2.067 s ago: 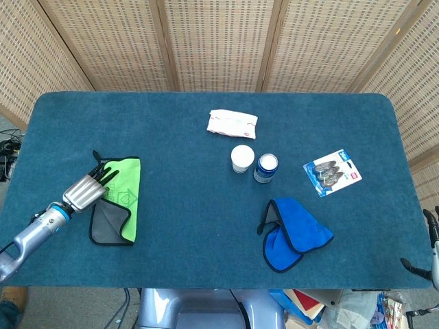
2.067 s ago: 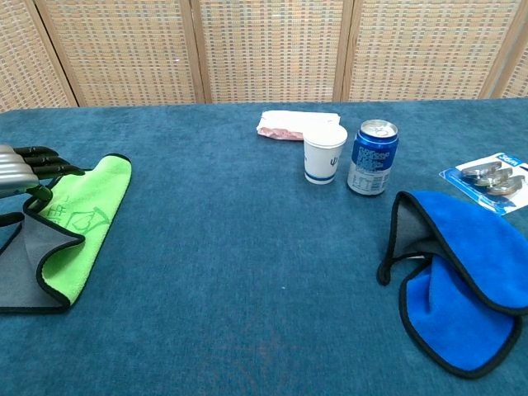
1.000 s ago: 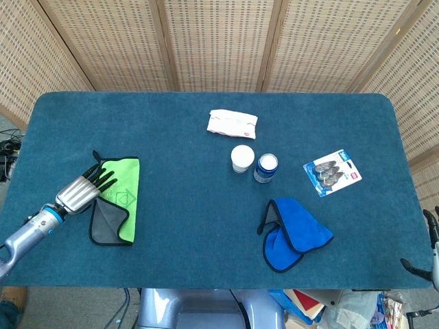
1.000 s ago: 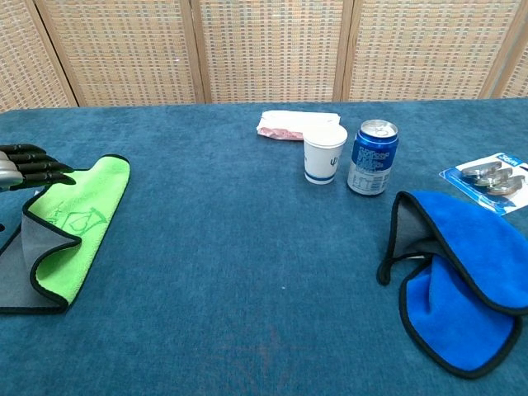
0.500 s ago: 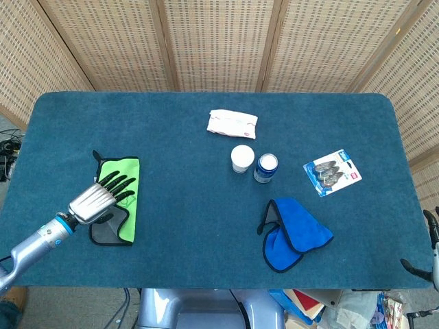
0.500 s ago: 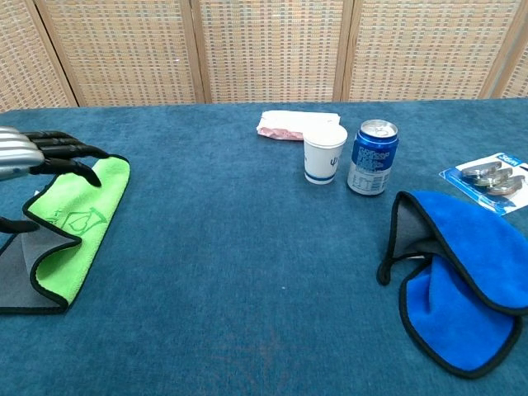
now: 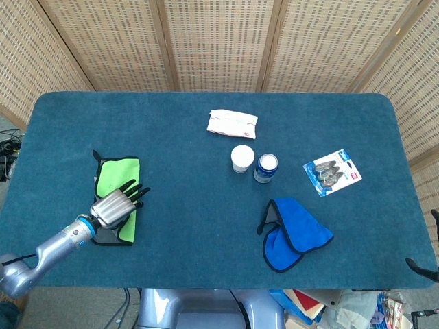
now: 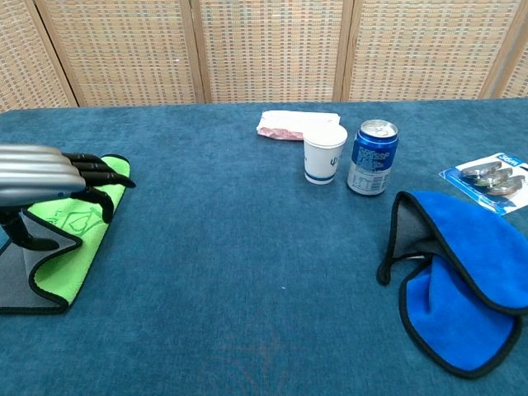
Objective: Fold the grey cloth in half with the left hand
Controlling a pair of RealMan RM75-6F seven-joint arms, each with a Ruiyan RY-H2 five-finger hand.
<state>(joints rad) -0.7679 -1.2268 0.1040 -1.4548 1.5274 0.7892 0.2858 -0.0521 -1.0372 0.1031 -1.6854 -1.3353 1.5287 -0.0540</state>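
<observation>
The left hand [image 7: 116, 204] has travelled from the cloth's [image 7: 116, 179] 9 o'clock edge toward 3 o'clock, and now sits over the lower part of the grey cloth with fingers [image 8: 99, 169] spread, reaching past its 3 o'clock edge. The arm has swung inward with it. The cloth's folded flap looks slightly flatter, more grey hidden beneath the hand.

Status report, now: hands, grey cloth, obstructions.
Left hand open, fingers spread over grey cloth. Cloth lies partly folded, green side up. Right hand only partly in view. Nothing blocking.
</observation>
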